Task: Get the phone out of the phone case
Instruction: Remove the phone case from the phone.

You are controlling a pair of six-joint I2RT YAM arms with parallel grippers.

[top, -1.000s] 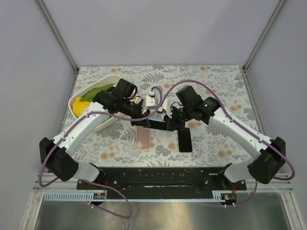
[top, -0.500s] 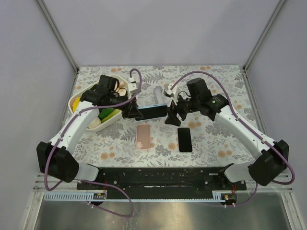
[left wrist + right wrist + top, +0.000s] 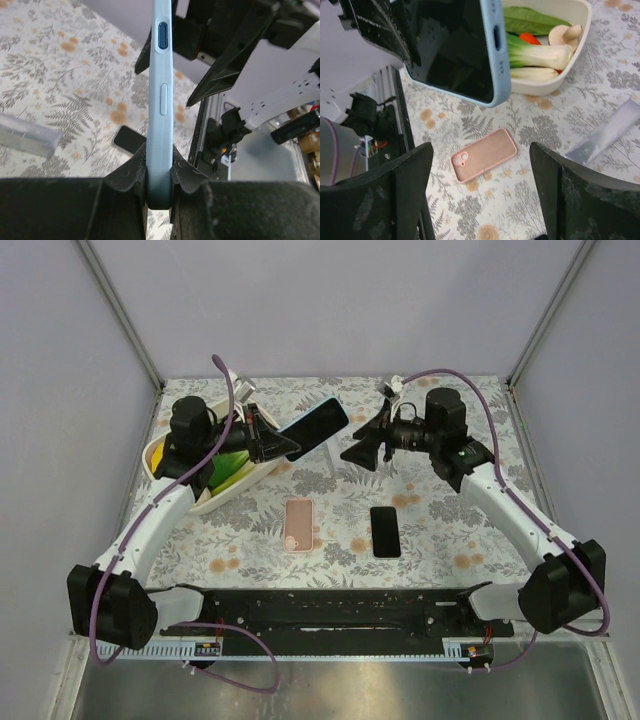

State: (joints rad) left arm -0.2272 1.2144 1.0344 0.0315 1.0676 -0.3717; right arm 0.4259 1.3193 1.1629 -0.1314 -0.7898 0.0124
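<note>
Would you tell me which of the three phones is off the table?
The blue-cased phone, gripped by the left pincer; the pink one and the black one lie flat on the table.

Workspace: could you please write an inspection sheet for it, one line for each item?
surface: floral table.
job's things: phone inside blue case, held off the table.
clutter: pink case, black phone, grey strip, bowl with vegetables.
grippers: left gripper, jaws shut on blue case; right gripper, jaws open, empty.
cables: purple cables loop over both arms.
surroundings: grey walls, metal frame.
</note>
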